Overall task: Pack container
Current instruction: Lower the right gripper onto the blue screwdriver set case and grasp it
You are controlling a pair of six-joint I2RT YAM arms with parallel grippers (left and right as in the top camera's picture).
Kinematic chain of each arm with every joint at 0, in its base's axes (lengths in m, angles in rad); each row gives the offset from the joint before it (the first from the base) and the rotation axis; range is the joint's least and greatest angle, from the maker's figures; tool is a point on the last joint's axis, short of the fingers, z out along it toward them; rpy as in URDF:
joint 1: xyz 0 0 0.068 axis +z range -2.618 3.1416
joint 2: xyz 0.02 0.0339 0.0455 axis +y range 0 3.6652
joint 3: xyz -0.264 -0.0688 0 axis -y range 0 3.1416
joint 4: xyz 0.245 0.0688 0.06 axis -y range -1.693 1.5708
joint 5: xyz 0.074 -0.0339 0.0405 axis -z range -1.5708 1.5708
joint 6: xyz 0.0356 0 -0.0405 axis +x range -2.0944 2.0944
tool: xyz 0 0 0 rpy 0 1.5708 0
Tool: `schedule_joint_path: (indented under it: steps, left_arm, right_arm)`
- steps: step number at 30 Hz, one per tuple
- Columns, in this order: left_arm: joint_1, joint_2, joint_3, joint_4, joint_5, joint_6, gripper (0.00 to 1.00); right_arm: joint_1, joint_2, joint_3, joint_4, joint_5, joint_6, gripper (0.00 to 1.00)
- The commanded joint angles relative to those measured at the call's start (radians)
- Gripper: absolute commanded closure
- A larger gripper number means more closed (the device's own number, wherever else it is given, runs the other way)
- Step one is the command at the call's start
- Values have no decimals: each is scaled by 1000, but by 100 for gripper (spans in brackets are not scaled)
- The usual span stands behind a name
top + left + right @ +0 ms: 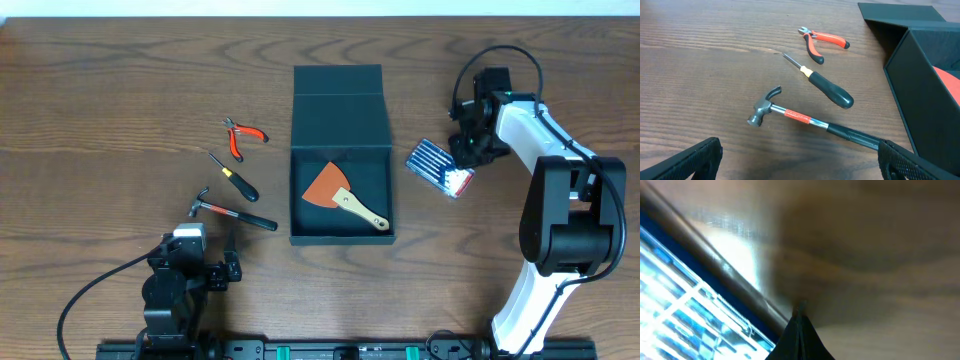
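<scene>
The dark container [340, 232] stands open at mid-table, its flap lid laid back. An orange scraper with a wooden handle [338, 192] lies inside. The container's side wall shows in the left wrist view [927, 100]. My left gripper [205, 268] is open and empty near the front edge, just short of the hammer [790, 115]. My right gripper [467, 150] is shut, its tips [800, 311] down at the table beside the edge of the blue striped packet [685, 305]. That packet lies right of the container [437, 165].
Left of the container lie red-handled pliers [244, 135], a black-handled screwdriver [233, 177] and the hammer [233, 213]. All three show in the left wrist view, the pliers [818, 43] farthest and the screwdriver [825, 86] in the middle.
</scene>
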Motion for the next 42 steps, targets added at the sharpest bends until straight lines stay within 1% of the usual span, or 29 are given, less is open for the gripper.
schedule_joint_path:
  steps: [1,6,10,13,16,18,20,21,22,24,27,28,31,35,39,42]
  left_arm:
    - [-1,-6,-13,4,-8,6,1]
    - [-1,-6,-13,4,-8,6,1]
    - [-1,-6,-13,4,-8,6,1]
    - [-1,-6,-13,4,-8,6,1]
    - [-1,-6,-13,4,-8,6,1]
    - [-1,-6,-13,4,-8,6,1]
    - [-1,-6,-13,4,-8,6,1]
    - [-1,-6,-13,4,-8,6,1]
    - [-1,-6,-13,4,-8,6,1]
    - [-1,-6,-13,4,-8,6,1]
    - [-1,-6,-13,4,-8,6,2]
    - [-1,-6,-13,4,-8,6,2]
    - [-1,-6,-13,4,-8,6,1]
    - [-1,-6,-13,4,-8,6,1]
    - [-1,-6,-13,4,-8,6,1]
    - [-1,-6,-13,4,-8,6,2]
  right_arm:
    - [5,5,1,-45,-8,32,99]
    - [45,-2,1,-113,-8,41,99]
    - [76,-31,1,-126,-7,74,99]
    - [82,-77,1,-131,8,101,99]
    - [80,-145,1,-148,77,135,98]
    - [80,-193,1,-160,103,135,95]
    - [80,-255,1,-171,101,124,86]
    - [82,-293,1,-175,80,105,80]
    - [84,-322,1,-178,47,77,71]
    - [90,-380,1,-190,-57,2,52]
    - [106,-436,1,-208,-182,-95,11]
    - [111,-445,1,-217,-217,-126,1]
    - [122,-446,1,-264,-277,-222,1]
    - [122,-418,0,-282,-277,-255,1]
    - [124,-370,0,-266,-258,-269,5]
    - [127,-322,0,-248,-225,-268,5]
